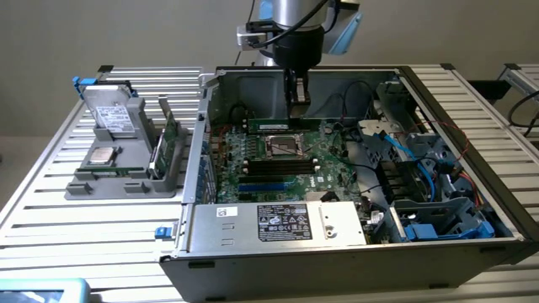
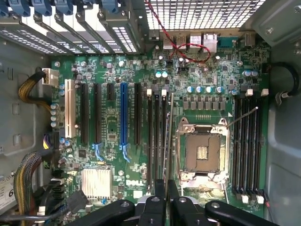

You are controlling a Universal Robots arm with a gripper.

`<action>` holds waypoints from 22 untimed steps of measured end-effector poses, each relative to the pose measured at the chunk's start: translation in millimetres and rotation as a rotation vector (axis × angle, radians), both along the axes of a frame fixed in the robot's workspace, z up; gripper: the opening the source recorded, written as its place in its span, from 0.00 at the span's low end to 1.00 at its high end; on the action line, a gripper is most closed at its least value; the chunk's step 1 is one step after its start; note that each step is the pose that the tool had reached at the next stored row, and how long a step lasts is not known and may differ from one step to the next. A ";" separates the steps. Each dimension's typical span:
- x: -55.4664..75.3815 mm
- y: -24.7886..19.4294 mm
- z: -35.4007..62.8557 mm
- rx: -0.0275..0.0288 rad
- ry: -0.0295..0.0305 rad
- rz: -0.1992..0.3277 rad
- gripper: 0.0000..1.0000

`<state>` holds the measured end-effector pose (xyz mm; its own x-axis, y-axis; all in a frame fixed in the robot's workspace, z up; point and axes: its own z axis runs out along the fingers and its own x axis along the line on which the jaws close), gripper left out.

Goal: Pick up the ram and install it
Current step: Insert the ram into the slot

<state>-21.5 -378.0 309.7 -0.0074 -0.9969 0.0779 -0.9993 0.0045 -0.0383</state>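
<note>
Gripping the ram (image 1: 267, 124), the clenched hand (image 1: 296, 115) hangs inside the open computer case (image 1: 252, 85). The ram sits edge-down directly beneath the hand, over empty slots (image 2: 156, 136) on the motherboard (image 1: 252, 151). Pickup looks done; seating seems left.

The computer case (image 1: 337, 265) is seen as matt grey sheet metal, on a table (image 1: 84, 221) of ribbed, satin aluminium slats. Glossy green circuit board is shown by the motherboard (image 2: 113, 127) and the ram (image 2: 169, 136). The heatsink (image 2: 96, 182) is finned bright metal. The gripper (image 2: 166, 190) is finished in matt black.
</note>
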 end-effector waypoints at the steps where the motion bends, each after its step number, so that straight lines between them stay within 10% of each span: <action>1: 0.0 0.0 -1.1 -0.0003 0.0001 0.000 0.14; 12: -0.1 -0.4 -17.8 -0.0004 0.0007 0.000 0.14; 22: -0.1 -10.1 -23.6 0.0012 0.0011 0.000 0.14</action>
